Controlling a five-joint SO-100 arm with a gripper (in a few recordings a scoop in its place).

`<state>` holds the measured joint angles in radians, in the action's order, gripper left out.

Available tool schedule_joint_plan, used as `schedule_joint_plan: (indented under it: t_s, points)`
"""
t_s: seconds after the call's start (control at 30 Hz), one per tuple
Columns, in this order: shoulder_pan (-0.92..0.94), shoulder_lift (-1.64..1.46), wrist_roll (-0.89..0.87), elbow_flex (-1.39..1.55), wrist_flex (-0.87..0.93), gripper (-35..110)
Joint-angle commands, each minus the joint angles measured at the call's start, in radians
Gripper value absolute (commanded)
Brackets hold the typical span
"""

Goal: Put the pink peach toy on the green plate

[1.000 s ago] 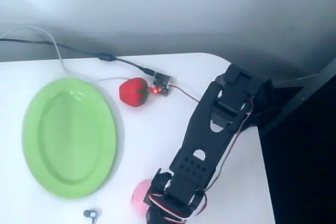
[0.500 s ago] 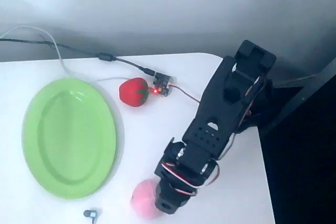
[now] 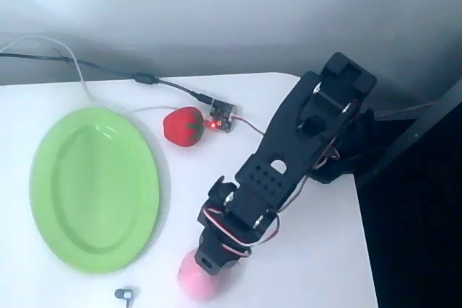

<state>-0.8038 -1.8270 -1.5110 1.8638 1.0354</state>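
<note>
The pink peach toy (image 3: 192, 283) lies on the white table near the front edge, right of the green plate (image 3: 94, 189), which is bare. My black gripper (image 3: 210, 263) points down over the peach's upper right side and covers part of it. The wrist body hides the fingers from above, so I cannot tell whether the part-open jaws touch the peach.
A red strawberry-like toy (image 3: 182, 126) sits behind the plate's right rim, beside a small circuit board (image 3: 222, 115) with a lit red light and cables (image 3: 144, 77). A small metal piece (image 3: 125, 294) lies at the front. The table's right edge (image 3: 364, 250) drops into dark space.
The arm has drawn back and swung left. The gripper head moved from the bottom edge up and left onto the peach's upper right side. The peach has barely shifted.
</note>
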Motion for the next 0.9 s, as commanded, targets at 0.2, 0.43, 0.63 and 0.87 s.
schedule_joint_plan:
  t_s: [0.2,0.43,0.63,0.87]
  points:
    - [0.040,0.074,-0.006,-0.046,-0.081,31]
    - [0.040,0.054,-0.011,-0.087,-0.126,45]
    - [0.040,0.012,0.008,-0.075,-0.126,44]
    - [0.037,-0.014,0.008,-0.081,-0.132,42]
